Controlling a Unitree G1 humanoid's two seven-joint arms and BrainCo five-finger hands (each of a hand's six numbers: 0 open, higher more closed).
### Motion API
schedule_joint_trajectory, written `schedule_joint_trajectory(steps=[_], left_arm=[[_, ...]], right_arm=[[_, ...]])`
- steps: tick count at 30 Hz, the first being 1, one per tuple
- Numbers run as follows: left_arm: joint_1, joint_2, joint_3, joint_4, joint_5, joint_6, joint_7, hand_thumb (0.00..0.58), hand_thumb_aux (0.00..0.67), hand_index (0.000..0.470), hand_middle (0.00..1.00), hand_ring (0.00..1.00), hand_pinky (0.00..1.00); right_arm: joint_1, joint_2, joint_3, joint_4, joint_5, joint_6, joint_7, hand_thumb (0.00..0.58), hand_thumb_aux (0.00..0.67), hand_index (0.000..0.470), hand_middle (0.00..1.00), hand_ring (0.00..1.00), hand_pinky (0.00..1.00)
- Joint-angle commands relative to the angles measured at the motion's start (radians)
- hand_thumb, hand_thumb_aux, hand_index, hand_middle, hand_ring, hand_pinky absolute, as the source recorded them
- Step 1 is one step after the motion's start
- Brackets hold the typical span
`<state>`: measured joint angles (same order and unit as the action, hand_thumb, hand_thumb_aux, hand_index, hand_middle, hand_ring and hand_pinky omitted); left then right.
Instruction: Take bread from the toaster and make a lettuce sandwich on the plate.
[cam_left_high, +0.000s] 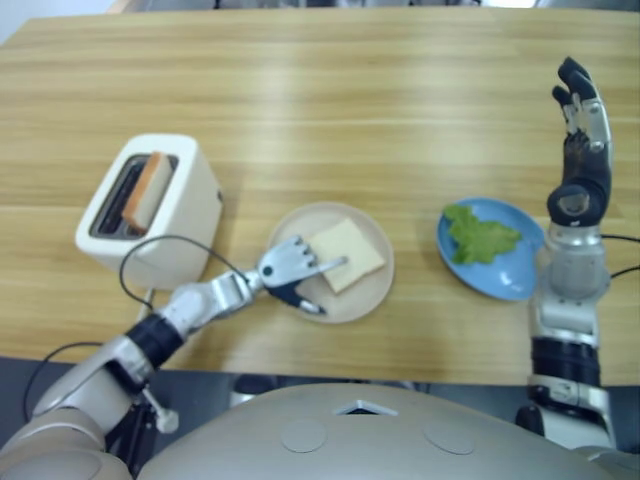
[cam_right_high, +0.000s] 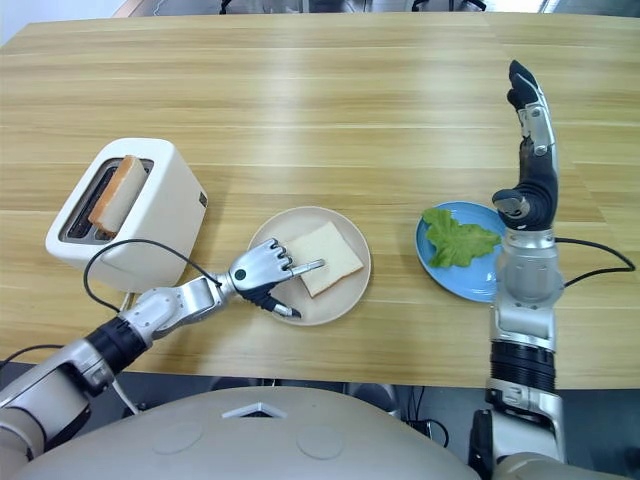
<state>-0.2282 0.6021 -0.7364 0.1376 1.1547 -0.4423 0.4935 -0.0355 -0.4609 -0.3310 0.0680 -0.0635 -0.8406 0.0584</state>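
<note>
The table (cam_right_high: 320, 110) is light wood with a straight grain, smooth, catching a soft sheen from the lights. The toaster (cam_right_high: 165, 215) looks like cream plastic, satin rather than shiny. The beige plate (cam_right_high: 335, 306) seems matt, while the blue plate (cam_right_high: 470, 282) has a slight gloss. The lettuce (cam_right_high: 455, 240) is crinkled and dull. The bread slice (cam_right_high: 330, 255) looks soft and porous. The left hand (cam_right_high: 258, 270) shows silvery, metal-like shells with black parts.

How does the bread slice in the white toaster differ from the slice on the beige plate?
The toaster slice stands on edge in a slot of the white toaster, looking orange-brown; the plate slice lies flat on the round beige plate, looking pale cream. Both are bread slices.
</note>
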Motion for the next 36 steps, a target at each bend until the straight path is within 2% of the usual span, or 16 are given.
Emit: schedule_joint_trajectory(steps=[1, 6, 12, 16, 21, 30, 36], left_arm=[[0.012, 0.019, 0.116, -0.105, -0.096, 0.012, -0.067, 0.000, 0.000, 0.000, 0.00, 0.00, 0.00], [0.059, 0.012, 0.272, -0.225, -0.197, 0.037, -0.108, 0.000, 0.000, 0.000, 0.00, 0.00, 0.00], [0.108, -0.013, 0.349, -0.325, -0.215, 0.052, -0.157, 0.000, 0.000, 0.000, 0.00, 0.00, 0.00], [0.132, -0.046, 0.396, -0.386, -0.285, 0.039, -0.174, 0.000, 0.000, 0.000, 0.00, 0.00, 0.00], [0.150, -0.075, 0.472, -0.438, -0.355, 0.029, -0.196, 0.000, 0.000, 0.000, 0.00, 0.00, 0.00], [0.173, -0.090, 0.549, -0.437, -0.402, 0.016, -0.232, 0.000, 0.000, 0.000, 0.00, 0.00, 0.00], [0.187, -0.094, 0.581, -0.440, -0.414, 0.008, -0.255, 0.000, 0.000, 0.000, 0.00, 0.00, 0.00]], right_arm=[[0.026, -0.076, -0.025, 0.065, -0.100, 0.031, 0.017, 0.000, 0.000, 0.000, 0.00, 0.00, 0.00], [0.067, -0.281, 0.005, 0.169, -0.468, 0.119, -0.043, 0.000, 0.000, 0.000, 0.00, 0.00, 0.00], [-0.023, -0.461, 0.191, 0.442, -0.712, 0.252, -0.119, 0.000, 0.000, 0.000, 0.00, 0.00, 0.00], [-0.092, -0.489, 0.312, 0.557, -0.774, 0.275, -0.131, 0.000, 0.000, 0.000, 0.00, 0.00, 0.00], [-0.171, -0.479, 0.441, 0.599, -0.821, 0.278, -0.173, 0.000, 0.000, 0.000, 0.00, 0.00, 0.00], [-0.215, -0.480, 0.612, 0.630, -0.880, 0.280, -0.203, 0.000, 0.000, 0.000, 0.00, 0.00, 0.00], [-0.211, -0.500, 0.663, 0.634, -0.887, 0.285, -0.201, 0.000, 0.000, 0.000, 0.00, 0.00, 0.00]])
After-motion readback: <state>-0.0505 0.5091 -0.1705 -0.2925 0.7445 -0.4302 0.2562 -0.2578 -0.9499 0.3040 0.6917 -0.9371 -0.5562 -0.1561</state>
